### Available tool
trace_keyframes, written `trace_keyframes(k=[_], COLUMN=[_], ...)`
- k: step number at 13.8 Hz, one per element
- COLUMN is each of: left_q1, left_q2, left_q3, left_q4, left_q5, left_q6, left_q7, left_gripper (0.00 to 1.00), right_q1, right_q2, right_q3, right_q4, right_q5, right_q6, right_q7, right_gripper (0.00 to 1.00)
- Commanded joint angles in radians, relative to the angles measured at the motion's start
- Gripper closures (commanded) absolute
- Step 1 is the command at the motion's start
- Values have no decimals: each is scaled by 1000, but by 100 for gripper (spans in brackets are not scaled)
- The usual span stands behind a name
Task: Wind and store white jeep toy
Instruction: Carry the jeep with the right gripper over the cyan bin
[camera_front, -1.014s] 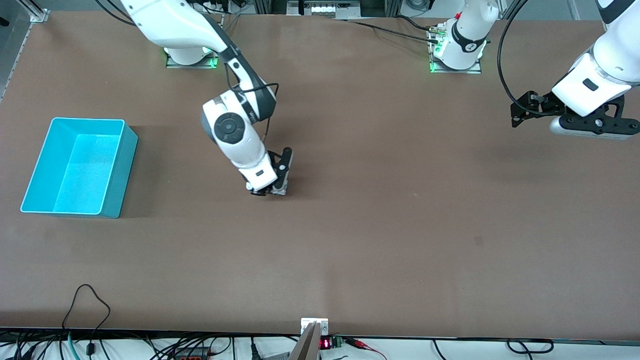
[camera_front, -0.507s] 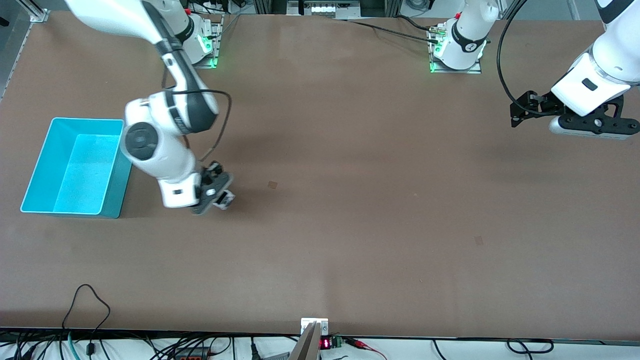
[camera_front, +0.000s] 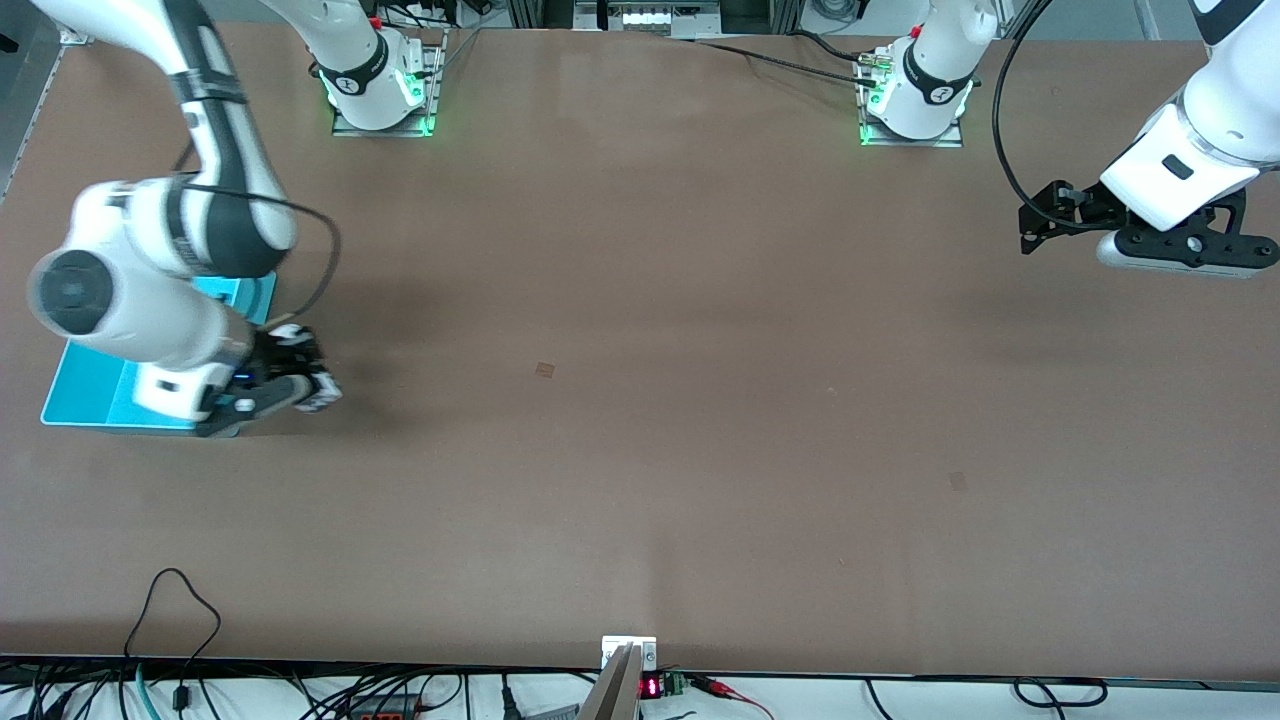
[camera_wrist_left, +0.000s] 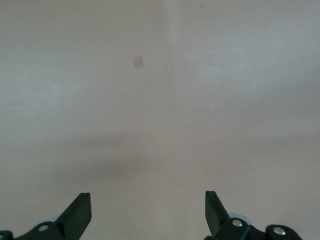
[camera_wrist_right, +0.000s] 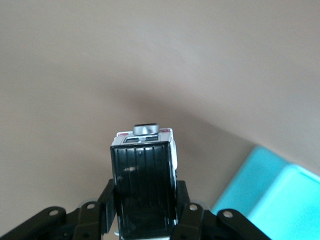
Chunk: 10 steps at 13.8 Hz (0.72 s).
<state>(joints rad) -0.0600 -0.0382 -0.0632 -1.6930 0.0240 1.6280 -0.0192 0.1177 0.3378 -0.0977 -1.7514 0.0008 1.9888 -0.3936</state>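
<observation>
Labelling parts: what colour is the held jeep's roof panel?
Black and ribbed, on the white jeep toy; clearest in the right wrist view.

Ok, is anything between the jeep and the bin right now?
Nothing visible. The right gripper is shut on the white jeep toy, over bare table just beside the cyan bin; only the bin's wall remains to clear. The left gripper waits open at the left arm's end of the table.

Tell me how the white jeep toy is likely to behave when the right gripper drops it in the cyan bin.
The white jeep toy looks like stiff, light plastic, clamped in the right gripper without flexing. Being a car, it may roll on landing, though the cyan bin should contain it. The left gripper waits open.
</observation>
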Motion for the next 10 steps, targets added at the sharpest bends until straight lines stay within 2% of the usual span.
trace_keyframes(k=[1,3,8,10], left_q1=[-3,-3,-1,2], left_q2=[8,5,4,4], left_q3=[-10,-15,-21,-20], left_q4=[27,26,26,26], left_q5=[7,7,7,7], left_q6=[-27,-34,-43,-43], left_q7=[-8,-10,-10,-8], left_gripper=[0,0,0,0], right_q1=[0,-1,-3,-3], right_q2=[-42,-42,-49,-60], right_q3=[-100,-183,-298,-345], right_q4=[-56,-95,-164,-232], right_q5=[-2,-4,-45,-54], right_q6=[-13,2,68,158], right_q7=[32,22,18,18], right_gripper=[100,100,100,100])
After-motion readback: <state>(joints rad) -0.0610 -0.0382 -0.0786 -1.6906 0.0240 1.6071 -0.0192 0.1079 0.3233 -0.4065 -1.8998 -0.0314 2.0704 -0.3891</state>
